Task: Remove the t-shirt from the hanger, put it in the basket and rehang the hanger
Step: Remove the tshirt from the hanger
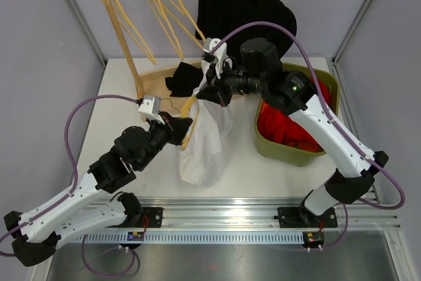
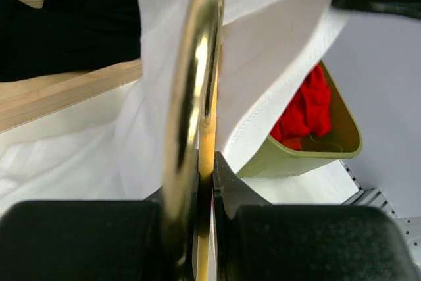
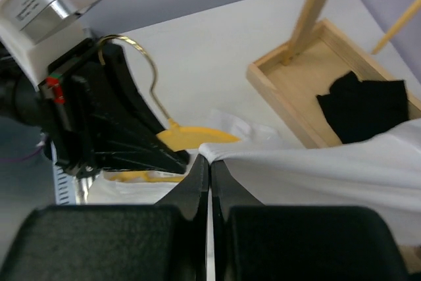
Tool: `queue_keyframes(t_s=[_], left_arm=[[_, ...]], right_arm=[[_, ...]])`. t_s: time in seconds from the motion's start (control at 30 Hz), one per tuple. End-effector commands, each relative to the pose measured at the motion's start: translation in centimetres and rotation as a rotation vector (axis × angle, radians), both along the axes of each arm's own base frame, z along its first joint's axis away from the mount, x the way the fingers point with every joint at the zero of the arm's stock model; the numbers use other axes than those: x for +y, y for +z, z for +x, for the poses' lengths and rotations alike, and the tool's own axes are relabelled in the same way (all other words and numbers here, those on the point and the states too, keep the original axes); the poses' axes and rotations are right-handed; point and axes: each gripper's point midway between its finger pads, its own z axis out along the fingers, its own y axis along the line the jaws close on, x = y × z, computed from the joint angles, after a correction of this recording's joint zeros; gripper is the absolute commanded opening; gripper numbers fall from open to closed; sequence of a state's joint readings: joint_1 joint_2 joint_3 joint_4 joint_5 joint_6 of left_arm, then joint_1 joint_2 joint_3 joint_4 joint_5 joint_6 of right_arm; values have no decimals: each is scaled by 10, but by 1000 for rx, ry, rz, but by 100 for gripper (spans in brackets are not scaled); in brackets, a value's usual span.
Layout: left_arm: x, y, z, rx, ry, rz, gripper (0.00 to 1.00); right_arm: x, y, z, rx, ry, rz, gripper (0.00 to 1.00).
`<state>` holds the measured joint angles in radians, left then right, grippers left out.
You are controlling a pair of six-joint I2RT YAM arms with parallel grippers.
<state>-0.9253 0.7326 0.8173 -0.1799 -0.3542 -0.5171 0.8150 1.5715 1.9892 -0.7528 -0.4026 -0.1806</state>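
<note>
Fabric of the white t-shirt point(image 1: 205, 139) sagged in a loose sack over the middle of the desk point(image 1: 253, 172) in the overhead view, slung between the two arms. The left fingers point(image 1: 182, 127) sat at its left edge with the yellow hanger point(image 1: 189, 105), and the right fingers point(image 1: 212, 90) were at its top, nearer the wooden rack point(image 1: 122, 24). A green bin point(image 1: 327, 82) of red cloth point(image 1: 283, 129) stood just to the right. From the left wrist, the left fingers point(image 2: 79, 241) were pressed together on the hanger's yellow bar, which ran straight up between them with the shirt draped around and behind it. From the right wrist, the right fingers point(image 3: 191, 189) pinched a hemmed edge of the white cloth, which stretched away taut to the right. The hanger's yellow end and its wire hook point(image 3: 141, 64) showed bare beside the other arm. The shirt looked light, soft and limp, likely to stretch and slide rather than resist, so a firm pinch on a doubled hem or collar edge seemed the surest hold. The hanger looked stiff and smooth, best held on its bar. The cloth might snag on the hanger's shoulder tip.
</note>
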Motion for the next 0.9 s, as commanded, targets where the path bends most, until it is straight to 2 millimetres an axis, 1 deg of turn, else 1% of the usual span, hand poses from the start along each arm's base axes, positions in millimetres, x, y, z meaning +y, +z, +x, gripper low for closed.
queue_keyframes(t_s=[0.0, 0.03, 0.07, 0.17, 0.2, 0.23, 0.3, 0.33, 0.37, 0.4, 0.47, 0.5, 0.53, 0.57, 0.6, 0.63, 0.67, 0.7, 0.73, 0.77, 0.8, 0.83, 0.87], left_arm=[[-1, 24, 2, -67, -17, -34, 0], [-1, 27, 1, -76, -24, -38, 0], [-5, 29, -2, -84, -51, -38, 0], [-13, 34, -7, -127, -112, -33, 0], [-18, 35, -11, -146, -157, -23, 0], [-20, 38, -13, -160, -177, -23, 0], [-23, 40, -19, -191, -221, 4, 0], [-22, 42, -21, -198, -230, 17, 0], [-21, 43, -24, -223, -246, 39, 0], [-19, 44, -25, -233, -251, 51, 0], [-16, 40, -29, -240, -265, 89, 0], [-12, 42, -31, -267, -271, 114, 0], [-10, 37, -33, -262, -279, 142, 0], [-9, 37, -35, -284, -297, 171, 0], [-8, 36, -38, -294, -312, 191, 0], [-7, 31, -40, -292, -327, 216, 0], [-11, 29, -46, -319, -380, 245, 0], [-12, 27, -49, -329, -407, 262, 0], [-14, 19, -51, -317, -434, 291, 0], [-19, 15, -56, -330, -487, 318, 0], [-21, 16, -59, -333, -512, 324, 0], [-24, 13, -63, -321, -544, 330, 0], [-29, 10, -68, -338, -599, 347, 0]], right_arm=[[7, 6, -63, 54, 315, 56, 0], [8, -2, -66, 62, 334, 45, 0], [10, -17, -70, 104, 363, 24, 0], [13, -43, -77, 145, 414, -24, 0], [14, -56, -73, 156, 391, -55, 0], [15, -64, -69, 141, 387, -78, 0], [9, -76, -62, 123, 360, -136, 1], [4, -78, -62, 89, 367, -162, 4], [0, -75, -59, 52, 357, -174, 7], [-7, -65, -61, 8, 351, -166, 14], [-18, -58, -62, -72, 351, -178, 24], [-26, -48, -67, -114, 355, -171, 29], [-30, -45, -69, -164, 376, -182, 43], [-39, -40, -77, -173, 397, -195, 51], [-43, -39, -82, -182, 417, -205, 61], [-46, -39, -86, -225, 462, -219, 68], [-53, -39, -97, -215, 506, -228, 75], [-56, -38, -103, -233, 541, -229, 76], [-57, -38, -105, -298, 592, -235, 77], [-61, -40, -115, -293, 642, -236, 79], [-61, -42, -116, -306, 667, -236, 80], [-60, -42, -117, -342, 698, -234, 79], [-58, -42, -117, -343, 709, -228, 79]])
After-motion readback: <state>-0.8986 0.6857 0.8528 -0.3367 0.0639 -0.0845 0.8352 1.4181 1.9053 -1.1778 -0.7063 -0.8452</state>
